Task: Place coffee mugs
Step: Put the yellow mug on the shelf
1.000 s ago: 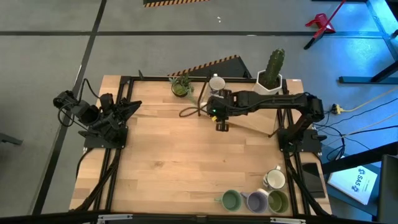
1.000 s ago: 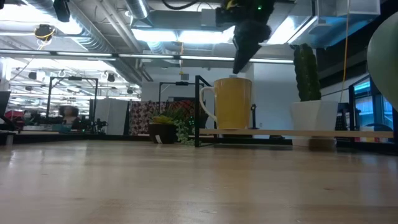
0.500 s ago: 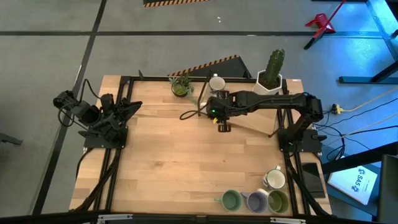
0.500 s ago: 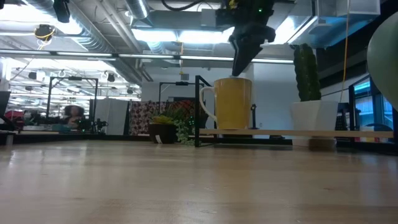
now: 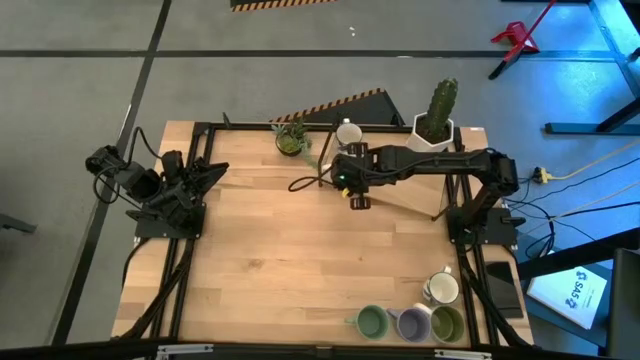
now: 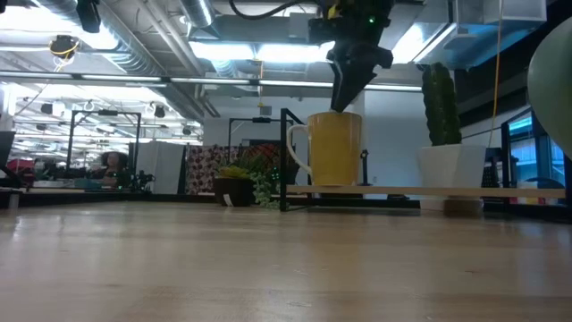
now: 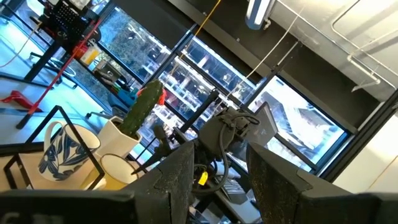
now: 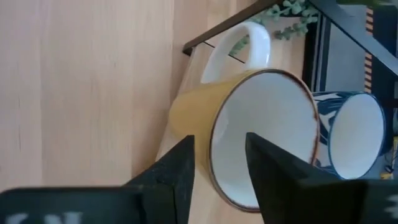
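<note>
A yellow mug (image 8: 199, 106) (image 6: 335, 148) with a white inside and a white handle stands upright on a raised shelf at the table's far edge. A white mug with a blue pattern (image 8: 351, 134) (image 5: 348, 132) stands right behind it. My right gripper (image 8: 221, 142) (image 6: 340, 101) (image 5: 343, 168) hangs open just over the yellow mug's near rim, pointing down. One finger is over the inside and one over the outside; I see no touch. Several more mugs (image 5: 412, 321) stand at the near right corner. My left gripper (image 7: 217, 168) waits open at the left edge (image 5: 150, 187).
A small green plant (image 5: 290, 139) stands left of the mugs on the far shelf (image 6: 384, 190). A cactus in a white pot (image 5: 435, 115) (image 6: 440, 143) stands to their right. Black frame bars (image 8: 211, 40) cross beside the yellow mug's handle. Bare wood (image 5: 300, 260) fills the middle.
My right gripper has crept a little toward the far edge and sunk slightly toward the yellow mug's rim. The mug has stayed where it was.
</note>
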Available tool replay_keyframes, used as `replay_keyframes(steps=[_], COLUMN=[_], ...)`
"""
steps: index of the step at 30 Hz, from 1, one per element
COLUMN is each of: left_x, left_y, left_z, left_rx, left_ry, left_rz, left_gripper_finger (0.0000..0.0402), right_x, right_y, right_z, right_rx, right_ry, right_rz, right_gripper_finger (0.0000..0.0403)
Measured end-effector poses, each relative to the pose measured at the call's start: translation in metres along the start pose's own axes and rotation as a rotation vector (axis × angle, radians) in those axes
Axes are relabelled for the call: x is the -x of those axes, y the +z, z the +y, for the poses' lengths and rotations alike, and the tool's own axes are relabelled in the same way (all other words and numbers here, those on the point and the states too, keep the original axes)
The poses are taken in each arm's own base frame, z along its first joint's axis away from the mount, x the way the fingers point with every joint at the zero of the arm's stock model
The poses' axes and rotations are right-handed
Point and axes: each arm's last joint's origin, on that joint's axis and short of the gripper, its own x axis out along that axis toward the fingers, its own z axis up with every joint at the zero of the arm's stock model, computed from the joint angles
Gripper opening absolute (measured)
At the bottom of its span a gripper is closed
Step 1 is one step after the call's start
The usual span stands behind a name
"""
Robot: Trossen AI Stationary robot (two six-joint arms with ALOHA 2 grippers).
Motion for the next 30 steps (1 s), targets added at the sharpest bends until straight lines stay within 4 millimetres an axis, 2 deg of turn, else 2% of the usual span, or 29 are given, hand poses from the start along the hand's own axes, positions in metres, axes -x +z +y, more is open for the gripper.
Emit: replay_keyframes(steps=[10, 19, 24, 30], left_x=[0.0, 0.0, 0.0, 0.0], left_y=[0.0, 0.0, 0.0, 0.0], left_z=[0.0, 0.0, 0.0, 0.0], left_rx=[0.002, 0.002, 0.002, 0.002], left_ry=[0.005, 0.005, 0.005, 0.008], left_rz=[-0.003, -0.002, -0.003, -0.004], left_gripper_finger=[0.0142, 0.0142, 0.0142, 0.0142], right_x=[-0.023, -0.023, -0.024, -0.024], right_y=[0.002, 0.002, 0.002, 0.002], right_z=[0.003, 0.001, 0.0, 0.001], right_rx=[0.035, -0.037, -0.089, -0.168], right_ry=[0.048, 0.068, 0.052, 0.061], right_rz=[0.055, 0.054, 0.058, 0.056], right_gripper_finger=[0.0124, 0.0012, 0.002, 0.0008])
